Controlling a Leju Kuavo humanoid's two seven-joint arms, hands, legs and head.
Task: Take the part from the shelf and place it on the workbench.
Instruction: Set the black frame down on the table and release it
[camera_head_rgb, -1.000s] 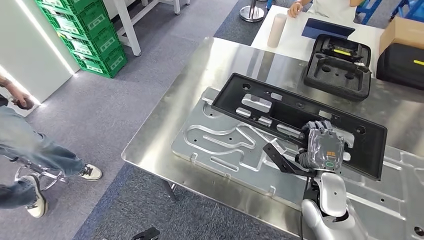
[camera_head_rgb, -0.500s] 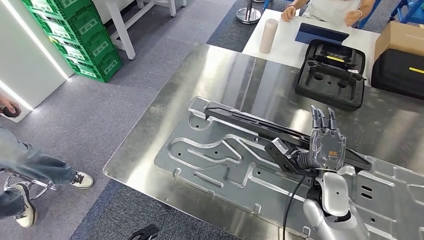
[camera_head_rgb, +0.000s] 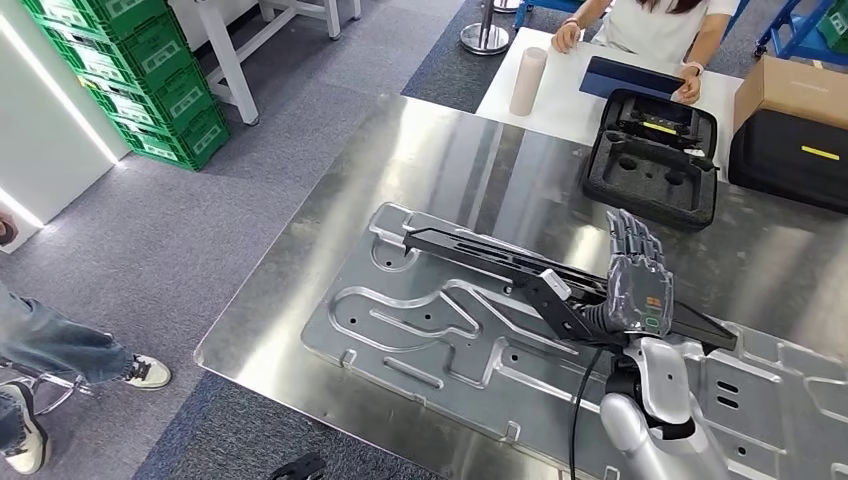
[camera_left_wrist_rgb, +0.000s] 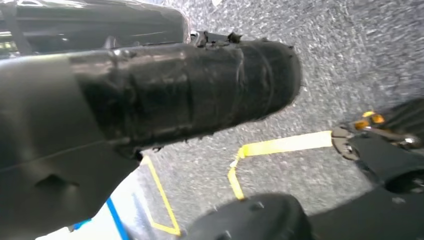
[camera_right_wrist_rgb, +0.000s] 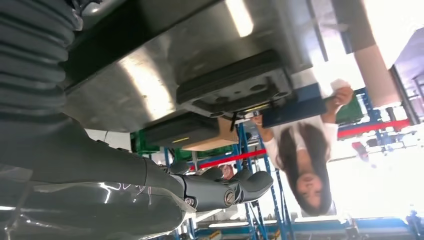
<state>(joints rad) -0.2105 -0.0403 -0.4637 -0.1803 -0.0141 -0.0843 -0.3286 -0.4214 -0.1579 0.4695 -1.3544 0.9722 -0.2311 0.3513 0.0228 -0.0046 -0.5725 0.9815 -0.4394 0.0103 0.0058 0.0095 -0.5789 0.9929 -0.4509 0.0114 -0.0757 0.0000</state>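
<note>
The long black plastic part (camera_head_rgb: 480, 255) stands tilted up on its long edge on the silver pressed-metal plate (camera_head_rgb: 400, 310) that covers the steel workbench (camera_head_rgb: 450, 150). My right hand (camera_head_rgb: 638, 275) is over the part's right portion, fingers straight and spread, holding nothing. Whether its palm still touches the part cannot be made out. In the right wrist view the right hand (camera_right_wrist_rgb: 220, 187) shows a thumb and fingers stretched out with nothing between them. In the left wrist view a dark blurred shape (camera_left_wrist_rgb: 190, 90) comes in over the grey floor; I cannot tell how my left hand's fingers lie.
At the bench's far side sit a black foam case (camera_head_rgb: 650, 155) and a black box (camera_head_rgb: 790, 150), with a cardboard box (camera_head_rgb: 790, 85) behind. A seated person (camera_head_rgb: 660, 20) works at the white table beyond, beside a cream cylinder (camera_head_rgb: 527, 67). Green crates (camera_head_rgb: 130, 80) and a person's legs (camera_head_rgb: 50, 350) are left.
The black part went from tilted up in my right hand to standing on its long edge on the plate, and the hand's fingers straightened out off it. The camera also shifted.
</note>
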